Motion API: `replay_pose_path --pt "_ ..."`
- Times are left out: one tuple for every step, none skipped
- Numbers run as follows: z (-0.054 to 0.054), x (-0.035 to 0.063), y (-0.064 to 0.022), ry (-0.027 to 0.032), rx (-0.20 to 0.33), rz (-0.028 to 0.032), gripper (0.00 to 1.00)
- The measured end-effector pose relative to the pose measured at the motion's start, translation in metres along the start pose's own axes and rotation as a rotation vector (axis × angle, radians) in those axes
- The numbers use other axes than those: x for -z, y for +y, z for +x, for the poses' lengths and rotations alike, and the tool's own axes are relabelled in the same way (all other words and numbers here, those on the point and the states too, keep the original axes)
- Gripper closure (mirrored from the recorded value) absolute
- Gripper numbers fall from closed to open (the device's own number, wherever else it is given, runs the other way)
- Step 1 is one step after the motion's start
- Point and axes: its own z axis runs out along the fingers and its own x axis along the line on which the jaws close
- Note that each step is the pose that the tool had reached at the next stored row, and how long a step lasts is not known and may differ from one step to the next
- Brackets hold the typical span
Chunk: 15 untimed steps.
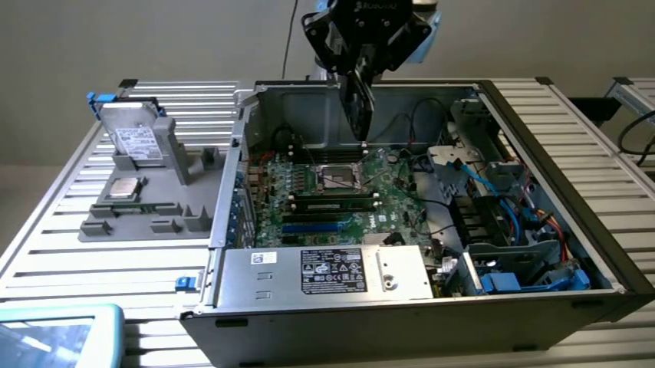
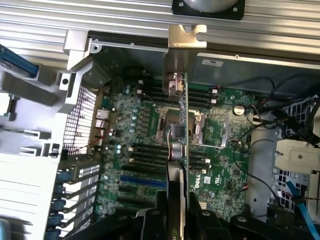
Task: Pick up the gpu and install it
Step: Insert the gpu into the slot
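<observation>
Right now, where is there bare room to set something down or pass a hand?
Free: silver slatted table between the grey plastic parts holder and the teal-rimmed object. Crowded: inside the open dark computer case, under the gripper holding the flat black gpu card.

The arm (image 1: 428, 31) was cut off by the top edge of the exterior view. The gpu (image 2: 185, 120) stood edge-on to the wrist camera, so its faces were hidden. The print on the dark label (image 1: 330, 271) was too small to read.
</observation>
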Motion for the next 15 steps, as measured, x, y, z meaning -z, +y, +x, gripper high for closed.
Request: replay_pose_path --pt "0.0000 0.0001 0.0000 0.0020 0.018 -0.0004 0.73" --pt "0.0000 0.0001 0.0000 0.0040 0.036 -0.0007 0.73" --pt "0.0000 0.0001 0.0000 0.0059 0.054 -0.0011 0.73" --pt "0.0000 0.0000 0.0000 0.0078 0.072 -0.0017 0.73" --pt "0.0000 -0.0001 0.0000 0.0097 0.091 -0.0031 0.73" --pt "0.0000 -0.0002 -0.0001 0.0112 0.108 -0.0056 0.73" --pt "0.0000 -0.0003 -0.0001 0.0119 0.117 -0.0069 0.73" --pt "0.0000 -0.0004 0.0000 0.0138 0.133 -0.0064 0.73" --pt "0.0000 -0.0004 -0.0001 0.0160 0.151 -0.0056 0.73" --pt "0.0000 -0.0004 -0.0001 0.0180 0.169 -0.0047 0.73" --pt "0.0000 -0.0005 -0.0001 0.0200 0.187 -0.0039 0.73" --pt "0.0000 -0.0005 -0.0001 0.0221 0.207 -0.0031 0.73" --pt "0.0000 -0.0005 -0.0001 0.0240 0.224 -0.0021 0.73" --pt "0.0000 -0.0006 -0.0001 0.0259 0.242 -0.0012 0.73" --pt "0.0000 -0.0006 -0.0001 0.0278 0.260 -0.0005 0.73"
